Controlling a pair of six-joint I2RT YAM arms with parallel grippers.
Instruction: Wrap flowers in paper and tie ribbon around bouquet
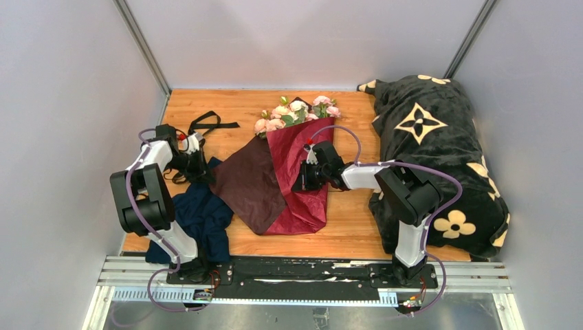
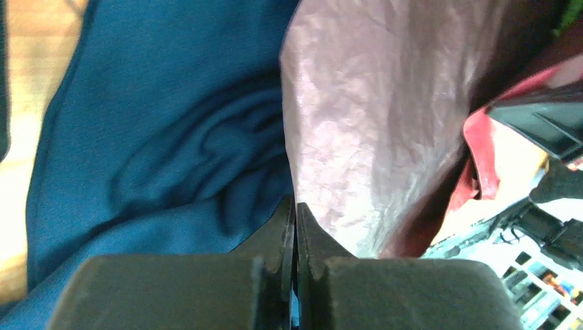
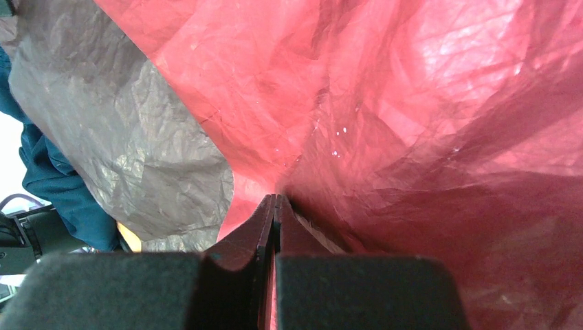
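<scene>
Overhead view of a wooden table (image 1: 350,220) with grey walls on the left, far and right sides.

The left tool (image 2: 295,213) is closed to a thin slit on the left edge of the paper (image 1: 247,185). That edge runs straight into the gap between its fingers. A rumpled navy cloth (image 1: 199,216) lies beneath and to the left of it.

The right tool (image 3: 276,206) is clamped tight on a crinkled fold of the paper's bright red face, and red shows between its fingers.

The paper lies mid-table. Its dull dark side is spread to the left and its red side is folded over on the right. The flowers (image 1: 295,113) lie at its far end, their pink heads and leaves poking out beyond the fold while their stems are hidden under it.

The ribbon (image 1: 206,124) lies loose in the far left corner, apart from the paper and just beyond the left arm.

A black blanket with cream flowers (image 1: 426,137) fills the table's right side, and the right arm reaches across a narrow strip of bare wood beside it. More bare wood shows between the ribbon and the flowers, and between the paper and the near edge. The navy cloth hangs over the near left edge.
</scene>
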